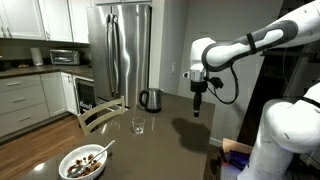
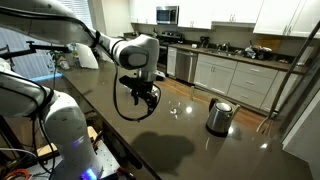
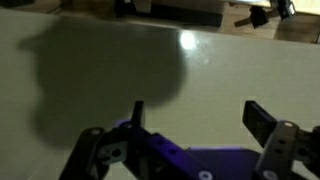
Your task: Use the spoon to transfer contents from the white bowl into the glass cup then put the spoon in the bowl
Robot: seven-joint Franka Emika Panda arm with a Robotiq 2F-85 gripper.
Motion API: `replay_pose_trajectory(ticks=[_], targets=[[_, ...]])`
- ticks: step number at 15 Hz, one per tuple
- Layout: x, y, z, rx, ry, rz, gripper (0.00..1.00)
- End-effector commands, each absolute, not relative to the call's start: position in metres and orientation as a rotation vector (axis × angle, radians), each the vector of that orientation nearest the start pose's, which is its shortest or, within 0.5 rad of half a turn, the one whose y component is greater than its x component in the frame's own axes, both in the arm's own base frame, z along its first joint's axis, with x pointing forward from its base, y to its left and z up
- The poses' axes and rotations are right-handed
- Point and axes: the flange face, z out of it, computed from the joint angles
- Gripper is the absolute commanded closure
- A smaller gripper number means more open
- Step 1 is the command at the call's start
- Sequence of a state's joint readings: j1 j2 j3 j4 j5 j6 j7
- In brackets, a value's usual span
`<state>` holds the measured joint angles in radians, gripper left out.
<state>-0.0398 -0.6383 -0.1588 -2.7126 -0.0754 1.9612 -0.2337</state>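
In an exterior view the white bowl (image 1: 84, 164) sits at the near left corner of the dark table. It holds brown lumpy contents (image 1: 82, 166), and the spoon (image 1: 100, 151) rests in it with its handle up to the right. The glass cup (image 1: 139, 125) stands mid-table, a faint clear shape in the other exterior view (image 2: 177, 109). My gripper (image 1: 197, 110) hangs above the table's far right part, well away from the cup and bowl, also seen in the other views (image 2: 141, 98) (image 3: 200, 122). Its fingers are open with only bare table between them.
A steel kettle (image 1: 150, 99) with a black handle stands behind the cup, and also shows in the other exterior view (image 2: 219, 116). A wooden chair (image 1: 100, 115) is at the table's far left edge. The table (image 1: 175, 140) ends at the right near a white robot base (image 1: 285, 140).
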Motion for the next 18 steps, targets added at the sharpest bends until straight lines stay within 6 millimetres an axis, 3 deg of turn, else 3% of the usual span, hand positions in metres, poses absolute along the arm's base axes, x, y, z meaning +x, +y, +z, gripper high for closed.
replay_pose_trajectory(ticks=[1, 6, 9, 13, 18], targets=[[0.370, -0.052, 0.382, -3.024, -0.131, 0.062, 0.00], [0.425, -0.002, 0.348, -2.885, -0.135, 0.015, 0.00], [0.451, 0.017, 0.336, -2.839, -0.126, 0.007, 0.00], [0.476, 0.023, 0.321, -2.789, -0.097, -0.012, 0.00], [0.499, 0.019, 0.300, -2.609, 0.080, -0.177, 0.00]])
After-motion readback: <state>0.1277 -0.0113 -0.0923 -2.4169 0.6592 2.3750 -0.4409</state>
